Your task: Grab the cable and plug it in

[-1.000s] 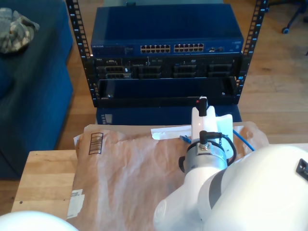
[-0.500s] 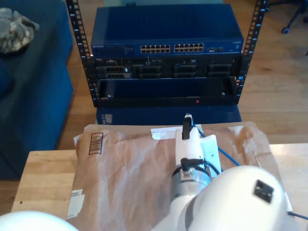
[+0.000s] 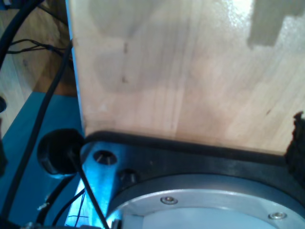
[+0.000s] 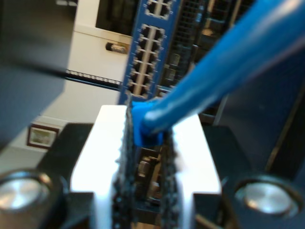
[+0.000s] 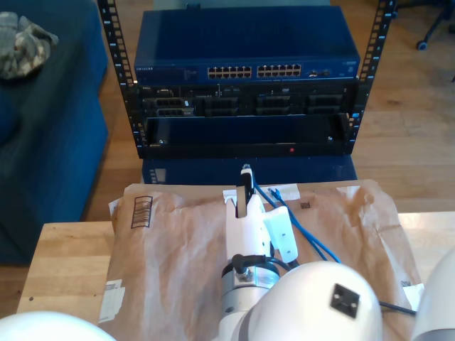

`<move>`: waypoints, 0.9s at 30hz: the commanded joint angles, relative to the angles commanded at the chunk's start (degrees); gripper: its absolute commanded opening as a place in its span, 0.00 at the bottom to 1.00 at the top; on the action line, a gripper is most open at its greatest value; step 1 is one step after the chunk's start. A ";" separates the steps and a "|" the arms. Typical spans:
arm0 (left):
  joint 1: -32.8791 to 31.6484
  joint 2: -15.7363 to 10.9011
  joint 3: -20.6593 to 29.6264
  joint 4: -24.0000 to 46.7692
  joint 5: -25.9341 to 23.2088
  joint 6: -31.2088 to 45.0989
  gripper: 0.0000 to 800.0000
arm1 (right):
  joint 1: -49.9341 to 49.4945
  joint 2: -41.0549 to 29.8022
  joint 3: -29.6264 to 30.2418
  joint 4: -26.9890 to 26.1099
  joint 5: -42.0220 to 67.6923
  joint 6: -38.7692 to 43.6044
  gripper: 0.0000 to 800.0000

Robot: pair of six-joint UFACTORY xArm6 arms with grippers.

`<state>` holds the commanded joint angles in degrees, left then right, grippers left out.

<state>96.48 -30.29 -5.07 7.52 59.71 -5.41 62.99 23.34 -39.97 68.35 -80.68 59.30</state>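
Swinging toward the exterior view's left since a second ago, your second gripper (image 5: 247, 177) stays clamped on the cable (image 4: 214, 76) plug, facing the switch (image 5: 249, 42). The cable trails over the brown paper (image 5: 178, 241). My first gripper is open.

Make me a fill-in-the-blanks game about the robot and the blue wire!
1. My second gripper is shut on the thin bright-blue ____.
2. The crinkled wrapping paper covering the wooden table is ____ in colour.
3. In the second wrist view, the rows of small ports sit on a ____ network switch.
4. In the exterior view, the dark blue switch sits at the ____ of the black rack.

Missing words: cable; brown; blue; top
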 joint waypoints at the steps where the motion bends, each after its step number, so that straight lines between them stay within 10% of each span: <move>1: 0.00 0.00 0.00 0.00 0.00 0.00 1.00 | 0.00 0.26 -0.70 -0.09 0.18 -0.35 0.00; 13: 0.00 0.00 0.00 0.00 0.00 0.00 1.00 | -0.35 8.88 -12.48 -0.79 -0.44 -4.84 0.00; 27: 0.00 0.00 0.00 0.00 0.00 0.00 1.00 | -8.88 8.09 -11.34 -1.58 -5.63 2.46 0.00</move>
<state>96.48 -30.29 -5.07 7.52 59.71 -5.41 54.11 31.43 -51.31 66.77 -86.31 61.76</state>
